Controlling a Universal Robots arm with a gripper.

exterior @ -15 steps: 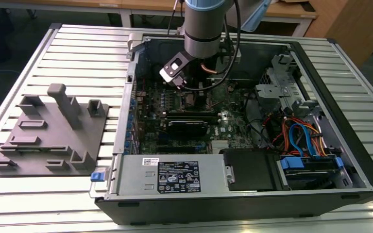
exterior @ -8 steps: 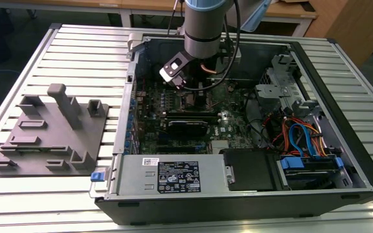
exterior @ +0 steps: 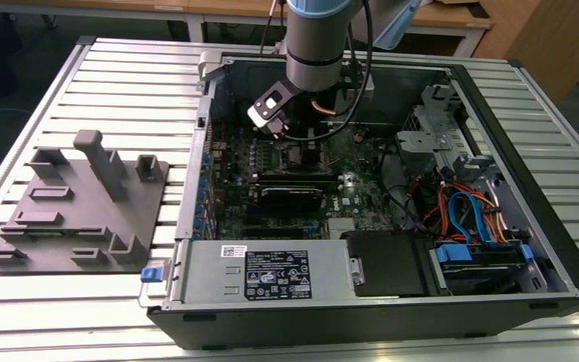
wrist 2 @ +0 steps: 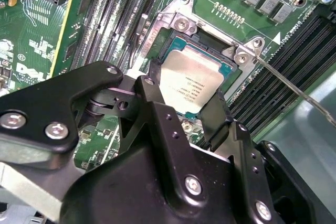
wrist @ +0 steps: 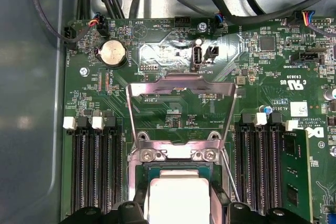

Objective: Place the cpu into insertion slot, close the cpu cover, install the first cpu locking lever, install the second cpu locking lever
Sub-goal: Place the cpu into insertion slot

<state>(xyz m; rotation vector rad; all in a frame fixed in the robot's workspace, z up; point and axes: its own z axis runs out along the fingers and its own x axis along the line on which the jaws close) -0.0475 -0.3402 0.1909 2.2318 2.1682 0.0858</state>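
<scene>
Hand (wrist 2: 184,109) clamped on cpu (wrist 2: 191,74), flat, metal face up, at socket (wrist 2: 207,36); cpu cover (wrist: 181,84) stands open.

From top centre a robot arm (exterior: 315,45) reaches into the open computer case (exterior: 370,320), gripper (exterior: 306,142) low over the circuit board (exterior: 231,219); a grey fixture (exterior: 73,219) sits left on the slatted table (exterior: 68,317).

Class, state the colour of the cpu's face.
Pale silver; the cpu shows best in the second wrist view.

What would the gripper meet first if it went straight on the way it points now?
The cpu, directly ahead of the gripper; the cpu cover stands open, out of that line. Whether gripper and cpu touch is unclear.
</scene>
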